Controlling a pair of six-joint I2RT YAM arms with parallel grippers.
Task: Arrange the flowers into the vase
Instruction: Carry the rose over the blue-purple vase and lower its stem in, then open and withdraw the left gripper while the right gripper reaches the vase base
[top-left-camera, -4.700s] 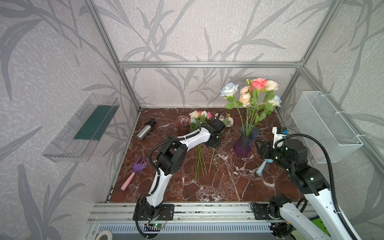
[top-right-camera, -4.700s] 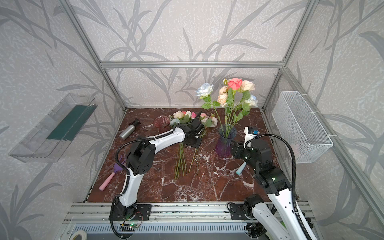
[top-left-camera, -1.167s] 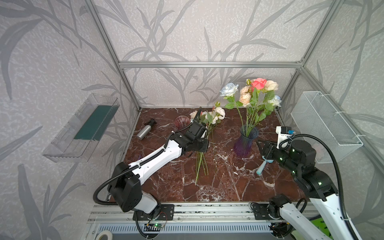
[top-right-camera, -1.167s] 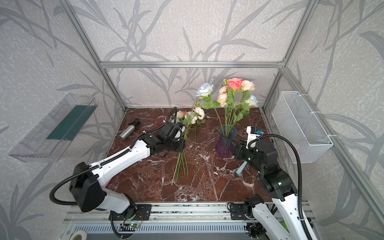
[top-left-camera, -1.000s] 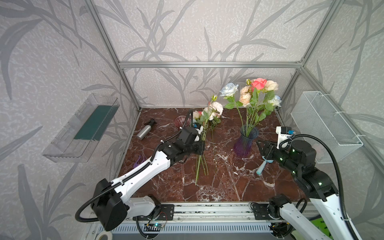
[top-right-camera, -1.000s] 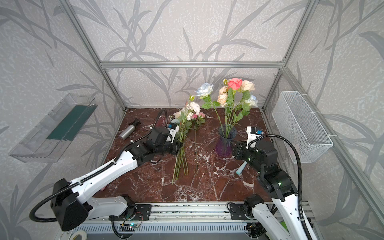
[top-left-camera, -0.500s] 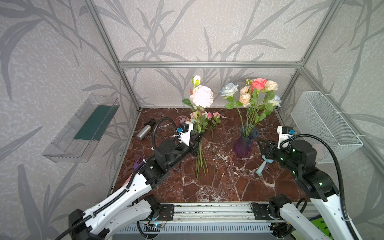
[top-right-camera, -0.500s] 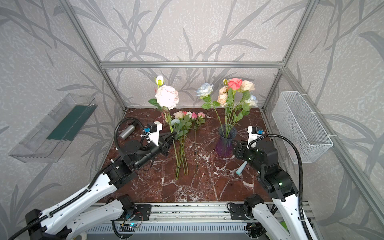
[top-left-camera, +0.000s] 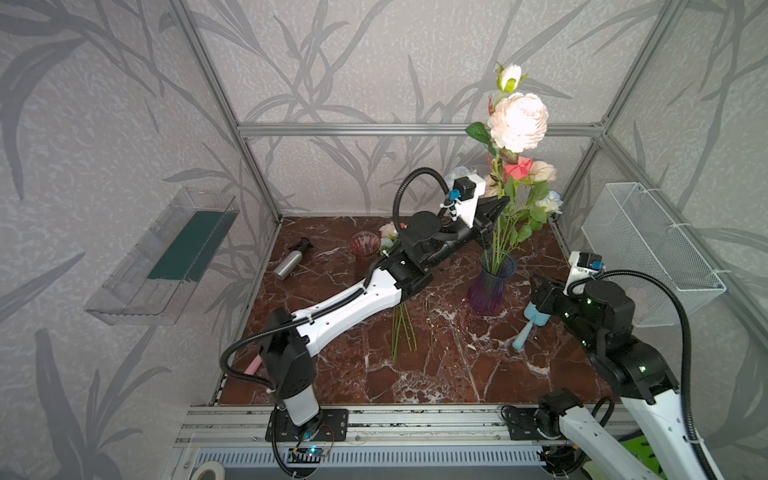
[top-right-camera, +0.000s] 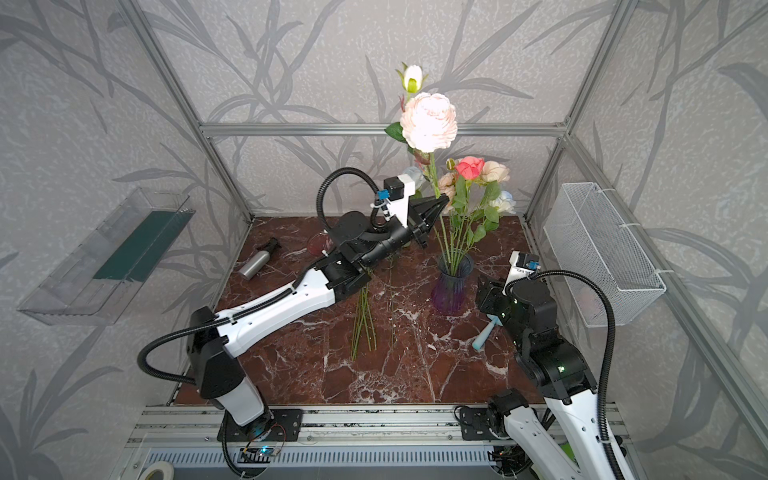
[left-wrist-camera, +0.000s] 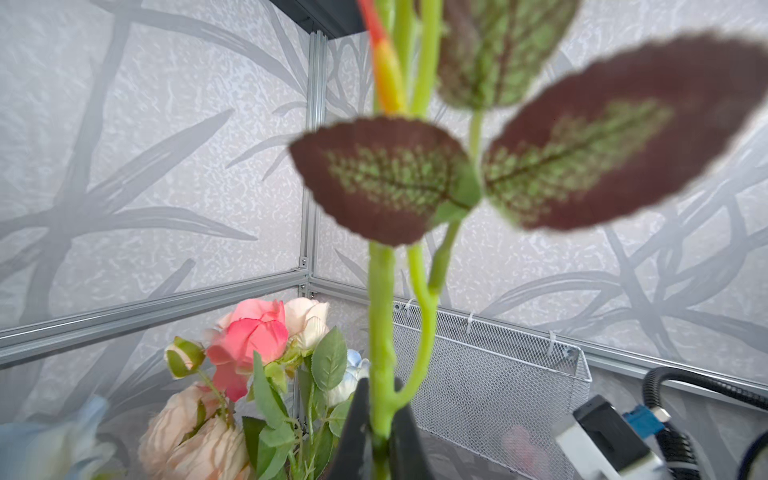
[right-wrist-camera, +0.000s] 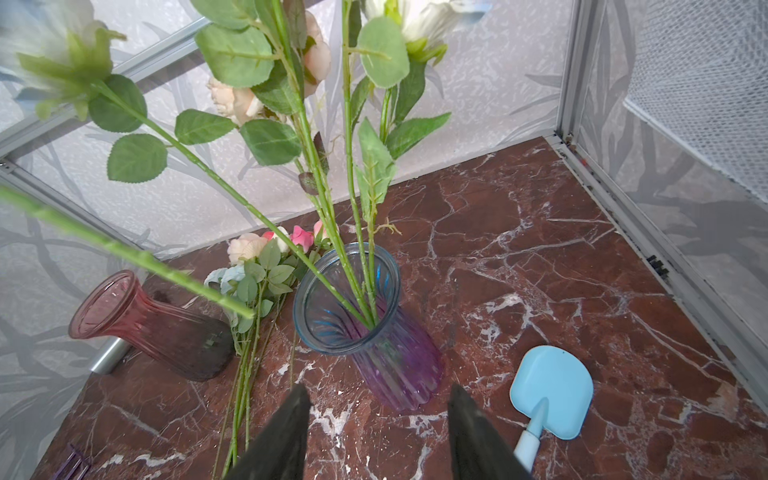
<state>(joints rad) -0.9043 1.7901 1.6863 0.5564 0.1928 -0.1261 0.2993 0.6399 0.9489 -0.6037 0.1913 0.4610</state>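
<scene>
1. Flowers (top-left-camera: 521, 174), in both top views: a bunch stands in the purple vase (top-left-camera: 490, 286) at the right rear of the table (top-left-camera: 436, 374). Loose flowers (top-left-camera: 401, 332) lie at the middle. One pale pink peony (top-left-camera: 517, 122) is held upright in the air, its head above the bunch. The left arm stretches forward and to the right over the loose stems. Its left pincer (top-left-camera: 496, 208) is clamped on the peony's stem, above the vase mouth and a little to its left. The right arm is bent beside the vase, with the right pincer (top-left-camera: 540, 289) aimed at it, near but apart. A blue scoop (top-left-camera: 530, 322) lies under that arm. A pink vase (top-left-camera: 363, 249) and a spray bottle (top-left-camera: 291, 262) sit at the left rear, and a wire basket (top-left-camera: 648, 249) hangs on the right wall.
2. Left wrist view: the black fingers (left-wrist-camera: 357, 432) press together on the peony's green stem (left-wrist-camera: 382, 332). Its dark red leaves (left-wrist-camera: 390, 178) fill the near view, blurred. Behind them are the bunch's coral and cream heads and the wire basket.
3. Right wrist view: the fingers (right-wrist-camera: 286, 432) stand apart with nothing between them, pointing at the vase's ribbed wall. A thick blurred stem slants in and ends just outside the vase rim, on the pink vase's side. The scoop lies just beside the vase's foot.
</scene>
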